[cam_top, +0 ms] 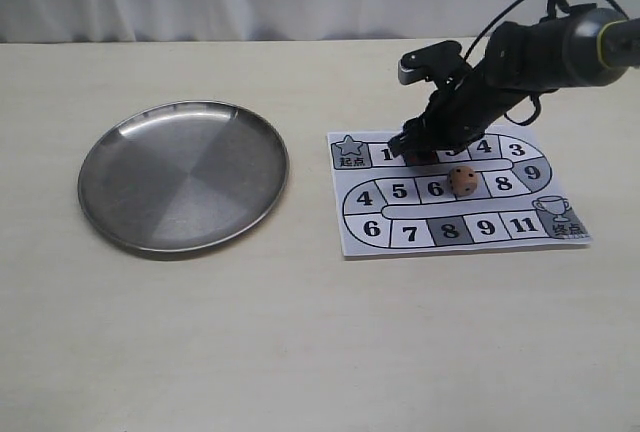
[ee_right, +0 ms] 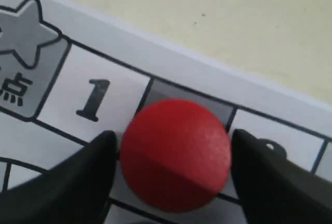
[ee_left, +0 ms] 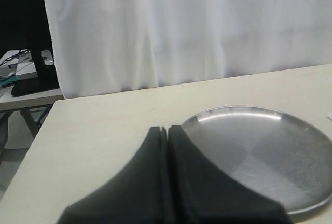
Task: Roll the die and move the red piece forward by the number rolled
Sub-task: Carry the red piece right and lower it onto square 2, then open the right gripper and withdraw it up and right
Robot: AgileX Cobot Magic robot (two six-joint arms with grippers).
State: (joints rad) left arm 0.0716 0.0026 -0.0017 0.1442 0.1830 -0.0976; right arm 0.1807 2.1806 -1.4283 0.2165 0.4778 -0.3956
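The red piece [ee_right: 175, 151] stands on the grey square just after square 1 of the paper board [ee_right: 259, 102]. My right gripper [ee_right: 173, 140] is down over it, a black finger [ee_right: 85, 175] to each side, open around it. In the exterior view the right gripper [cam_top: 420, 152] covers the piece near the board's top row. The die [cam_top: 462, 181], a tan cube with dark pips, lies on the board's middle row beside square 6. In the left wrist view my left gripper [ee_left: 167, 129] is shut and empty, beside the plate; the exterior view does not show it.
A round steel plate [cam_top: 183, 174] lies empty on the left of the table, also seen in the left wrist view as the plate [ee_left: 270, 146]. The board [cam_top: 352, 242] lies flat at the right, with a start star and a trophy square. A white curtain hangs behind.
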